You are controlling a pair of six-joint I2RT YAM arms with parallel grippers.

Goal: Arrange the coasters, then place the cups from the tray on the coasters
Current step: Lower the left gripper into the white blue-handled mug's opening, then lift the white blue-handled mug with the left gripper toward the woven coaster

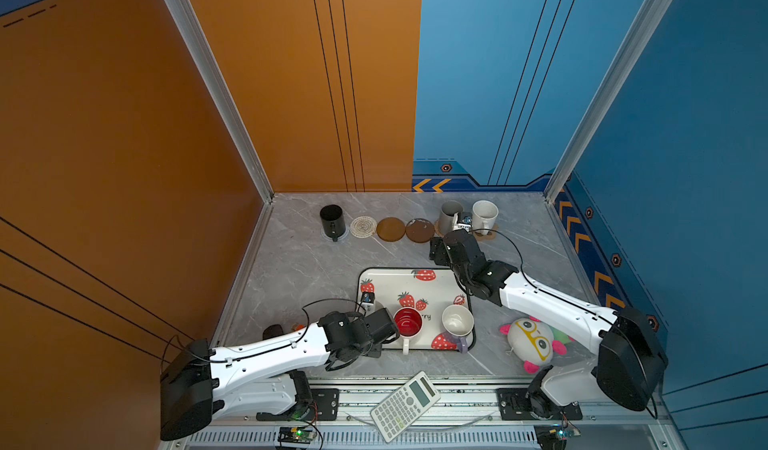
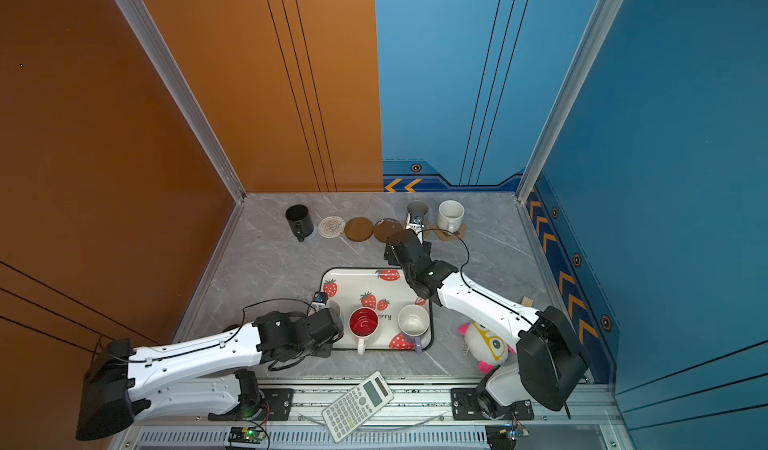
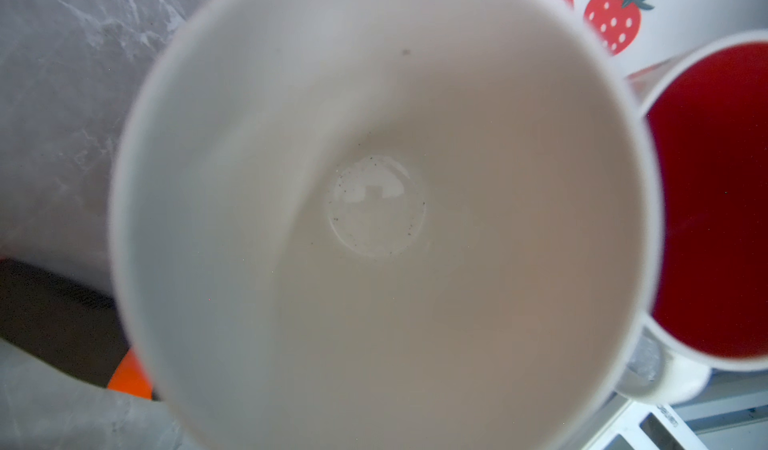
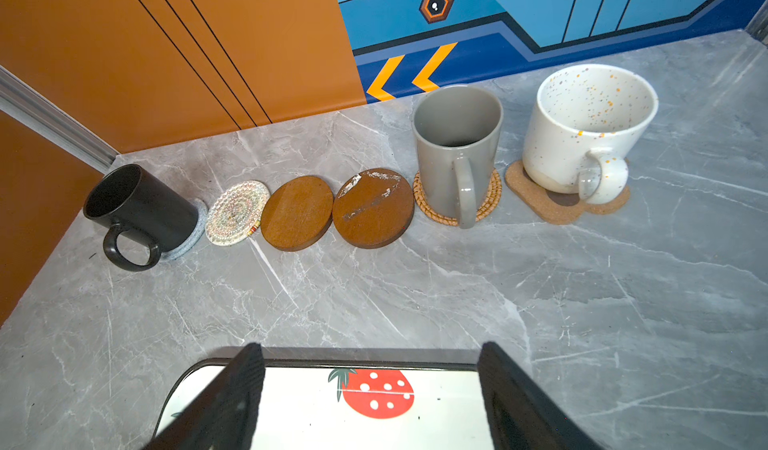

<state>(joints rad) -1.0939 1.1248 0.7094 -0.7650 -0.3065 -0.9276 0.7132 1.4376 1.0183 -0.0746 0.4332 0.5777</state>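
Observation:
Along the back stand a black cup (image 4: 139,215) on a grey coaster (image 4: 195,236), a white woven coaster (image 4: 237,213), two bare brown discs (image 4: 297,213) (image 4: 374,207), a grey cup (image 4: 457,149) on a tan coaster, and a speckled cup (image 4: 582,128) on the paw coaster (image 4: 548,207). The strawberry tray (image 1: 415,288) holds a red-lined cup (image 1: 408,323) and a lavender cup (image 1: 457,323). A white-lined cup (image 3: 374,207) fills the left wrist view over the tray's left edge. My left gripper (image 1: 376,315) is shut on it, fingers hidden. My right gripper (image 4: 370,360) hangs open and empty above the tray's far rim.
A calculator (image 1: 405,404) lies on the front rail. A plush toy (image 1: 534,342) sits right of the tray under the right arm. A small orange thing (image 1: 297,326) and a dark object (image 1: 272,331) lie left of the tray. Walls close the back and sides.

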